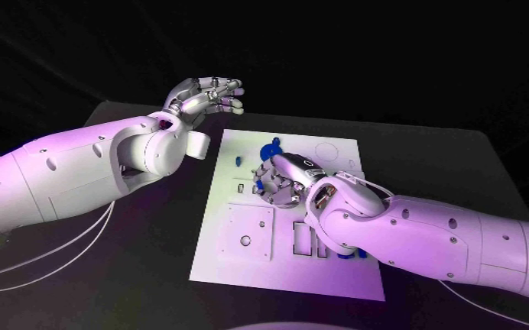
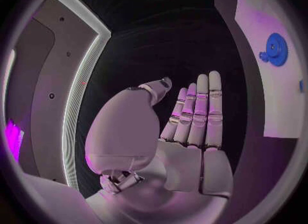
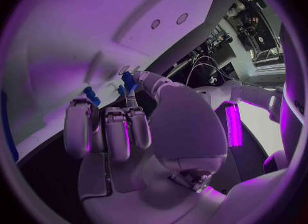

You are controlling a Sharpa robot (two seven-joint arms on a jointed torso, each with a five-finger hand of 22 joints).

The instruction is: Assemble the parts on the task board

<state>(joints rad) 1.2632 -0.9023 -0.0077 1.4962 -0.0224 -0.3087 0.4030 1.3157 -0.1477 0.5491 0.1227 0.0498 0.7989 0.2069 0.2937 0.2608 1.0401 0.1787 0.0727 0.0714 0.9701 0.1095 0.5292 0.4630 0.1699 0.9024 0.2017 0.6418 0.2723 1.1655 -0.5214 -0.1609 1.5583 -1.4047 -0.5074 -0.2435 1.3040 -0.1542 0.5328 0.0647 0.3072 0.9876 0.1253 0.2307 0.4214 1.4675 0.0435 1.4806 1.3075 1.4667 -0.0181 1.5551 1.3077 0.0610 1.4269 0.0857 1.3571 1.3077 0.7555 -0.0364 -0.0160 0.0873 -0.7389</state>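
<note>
Head view: right hand (image 1: 282,179) pinches small blue part (image 1: 260,185).

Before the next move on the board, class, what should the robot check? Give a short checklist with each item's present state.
1. Right hand over the task board: ok.
2. Right hand holds a small blue part at its fingertips: ok, by the right wrist view.
3. That part lined up with its slot: cannot tell, the hand hides it.
4. Left hand off the board, holding nothing, fingers apart: ok.
5. Blue round part lies free on the board: ok.
</note>
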